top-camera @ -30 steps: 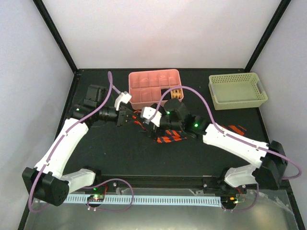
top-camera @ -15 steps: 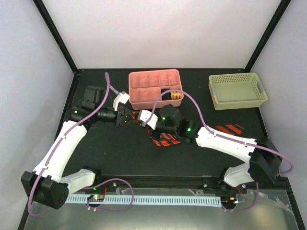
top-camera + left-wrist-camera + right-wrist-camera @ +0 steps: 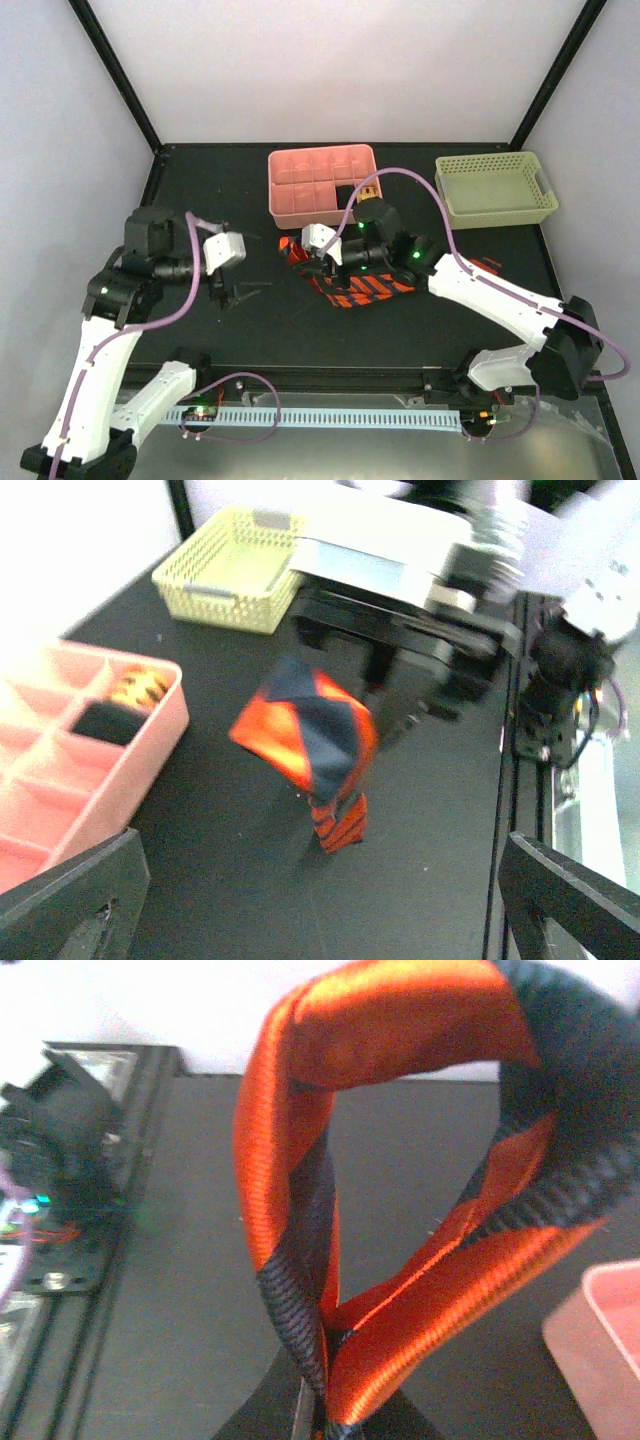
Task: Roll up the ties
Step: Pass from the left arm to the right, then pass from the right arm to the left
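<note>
Left tool empty, right tool pinching a looped tie.
The left tool [image 3: 228, 290] hung wide open over the bench [image 3: 250, 330] with nothing in it, well apart from the tie [image 3: 305, 735]. Near the pink tray [image 3: 290, 190], the right tool [image 3: 300, 258] was closed on the tie's looped end, its fingers mostly hidden by cloth in the wrist view. The rest of the tie lay on the bench, partly covered by the right arm.
</note>
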{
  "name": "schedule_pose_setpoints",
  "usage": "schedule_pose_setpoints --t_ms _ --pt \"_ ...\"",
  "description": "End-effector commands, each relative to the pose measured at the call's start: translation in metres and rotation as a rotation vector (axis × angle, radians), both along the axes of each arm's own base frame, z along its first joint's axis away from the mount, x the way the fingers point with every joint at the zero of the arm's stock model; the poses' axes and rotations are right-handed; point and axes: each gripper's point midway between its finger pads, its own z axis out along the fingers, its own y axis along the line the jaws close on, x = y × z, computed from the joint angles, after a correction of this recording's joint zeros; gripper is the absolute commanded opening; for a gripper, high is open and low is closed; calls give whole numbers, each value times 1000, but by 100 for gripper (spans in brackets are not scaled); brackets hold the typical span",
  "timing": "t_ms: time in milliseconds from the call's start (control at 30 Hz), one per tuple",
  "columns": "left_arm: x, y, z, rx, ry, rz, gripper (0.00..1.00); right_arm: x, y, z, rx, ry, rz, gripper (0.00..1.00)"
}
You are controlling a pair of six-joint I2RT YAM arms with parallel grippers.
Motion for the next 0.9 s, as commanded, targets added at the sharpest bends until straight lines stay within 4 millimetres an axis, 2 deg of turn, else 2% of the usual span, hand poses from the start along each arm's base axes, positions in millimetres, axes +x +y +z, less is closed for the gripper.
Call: schedule_pose_setpoints --t_ms 0,200,367,533,667,867 --pt "-28 -5 3 23 -129 -177 99 -42 -5 38 80 52 212 2" --pt "-23 -13 27 -19 -121 -157 99 -48 -4 48 94 53 263 2" --pt "-33 -27 32 4 -117 -192 99 -49 -2 54 103 46 281 2" --pt "-30 -41 37 26 -91 -186 99 -53 -2 58 112 44 311 3" --pt "-28 -47 47 -3 -65 -189 92 -56 -4 60 115 37 326 4" --pt "-30 -56 52 -22 -41 -226 82 -58 -4 63 120 31 339 5"
